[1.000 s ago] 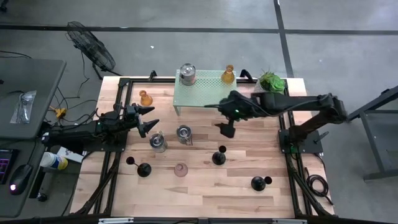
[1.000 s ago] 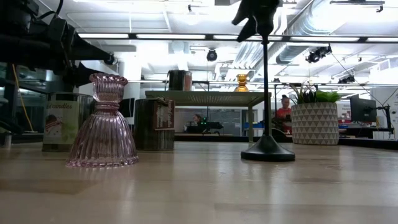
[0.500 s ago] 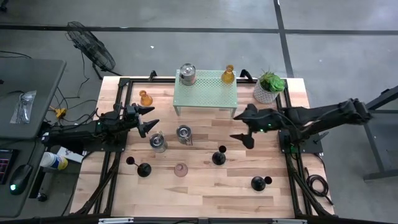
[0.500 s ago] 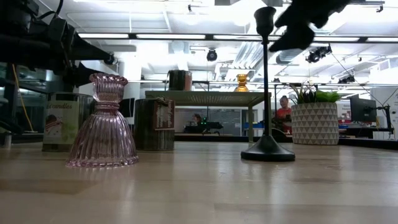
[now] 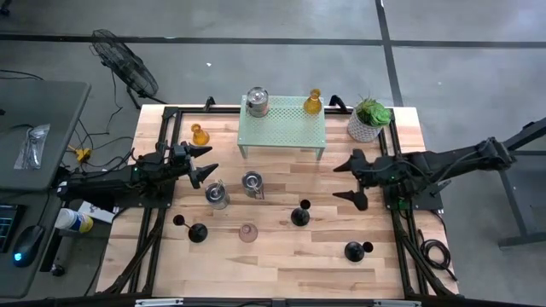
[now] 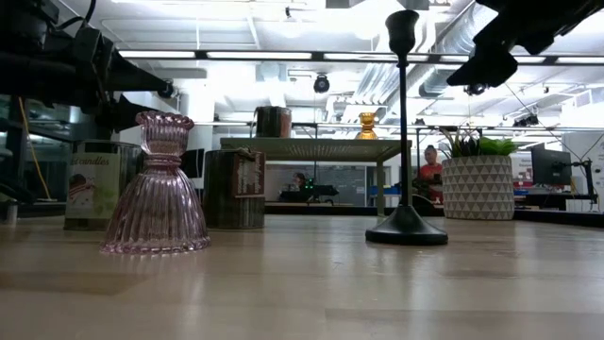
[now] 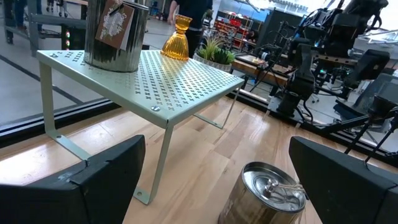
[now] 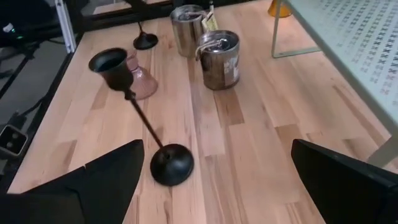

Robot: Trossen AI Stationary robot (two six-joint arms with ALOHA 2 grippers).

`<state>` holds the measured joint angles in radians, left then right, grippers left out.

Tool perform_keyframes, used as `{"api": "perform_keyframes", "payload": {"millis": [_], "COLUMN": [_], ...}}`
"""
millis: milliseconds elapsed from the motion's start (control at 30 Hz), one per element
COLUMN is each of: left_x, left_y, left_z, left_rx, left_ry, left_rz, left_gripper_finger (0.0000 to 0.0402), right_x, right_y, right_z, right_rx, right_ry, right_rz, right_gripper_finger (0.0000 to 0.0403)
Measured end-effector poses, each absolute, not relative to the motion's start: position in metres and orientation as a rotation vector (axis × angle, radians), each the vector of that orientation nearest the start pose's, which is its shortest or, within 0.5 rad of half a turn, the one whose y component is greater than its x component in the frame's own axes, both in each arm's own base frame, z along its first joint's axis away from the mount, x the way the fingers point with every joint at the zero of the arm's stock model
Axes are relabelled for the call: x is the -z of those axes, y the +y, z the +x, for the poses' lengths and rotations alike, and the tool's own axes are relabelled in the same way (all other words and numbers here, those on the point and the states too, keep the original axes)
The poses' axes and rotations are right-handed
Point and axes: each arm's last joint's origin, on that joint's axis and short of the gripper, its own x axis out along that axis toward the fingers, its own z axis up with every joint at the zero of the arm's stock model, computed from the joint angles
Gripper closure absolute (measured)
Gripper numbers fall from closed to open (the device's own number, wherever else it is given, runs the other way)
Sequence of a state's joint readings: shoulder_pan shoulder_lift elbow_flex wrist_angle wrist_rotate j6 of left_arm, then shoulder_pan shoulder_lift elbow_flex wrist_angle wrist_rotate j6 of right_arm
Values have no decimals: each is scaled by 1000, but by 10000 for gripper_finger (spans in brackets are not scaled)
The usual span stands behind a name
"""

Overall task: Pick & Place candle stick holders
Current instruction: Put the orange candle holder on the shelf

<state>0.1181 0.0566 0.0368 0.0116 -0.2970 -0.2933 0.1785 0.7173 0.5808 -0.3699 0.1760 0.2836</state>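
Left gripper (image 5: pixel 205 162), fingers spread wide and holding nothing, hovers over the left of the worktop (image 5: pixel 281 256); just ahead of its fingertips stand two silver metal holders (image 5: pixel 217 195) (image 5: pixel 252 182), an amber glass holder (image 5: pixel 200 135) lies off to one side, and beyond them the pale green rack (image 5: pixel 281 128) carries a third silver holder (image 5: pixel 257 101) and a second amber holder (image 5: pixel 313 102). Centre of the worktop: a pink glass holder (image 5: pixel 247 232) and a black stemmed holder (image 5: pixel 300 214), both upright, with further black holders (image 5: pixel 196 231) (image 5: pixel 355 251) nearer the front edge. Right gripper (image 5: pixel 357 177), fingers likewise fully parted and empty, hangs clear of the central black stemmed holder, which stands out ahead of its fingertips, apart from them.
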Motion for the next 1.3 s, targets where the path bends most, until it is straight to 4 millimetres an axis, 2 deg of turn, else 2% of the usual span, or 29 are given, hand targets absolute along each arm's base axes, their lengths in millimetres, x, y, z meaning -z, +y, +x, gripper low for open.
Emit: {"api": "perform_keyframes", "payload": {"millis": [1033, 1300], "left_x": [-173, -174], "left_y": [20, 20], "left_z": [96, 97], "left_rx": [-412, -396], "left_ry": [-63, -68], "left_rz": [-289, -290], "left_gripper_finger": [11, 11], "right_x": [-256, -256], "right_y": [24, 24], "right_z": [154, 154], "right_rx": [88, 107], "right_ry": [498, 496], "right_rz": [176, 251], "right_gripper_finger": [3, 3]}}
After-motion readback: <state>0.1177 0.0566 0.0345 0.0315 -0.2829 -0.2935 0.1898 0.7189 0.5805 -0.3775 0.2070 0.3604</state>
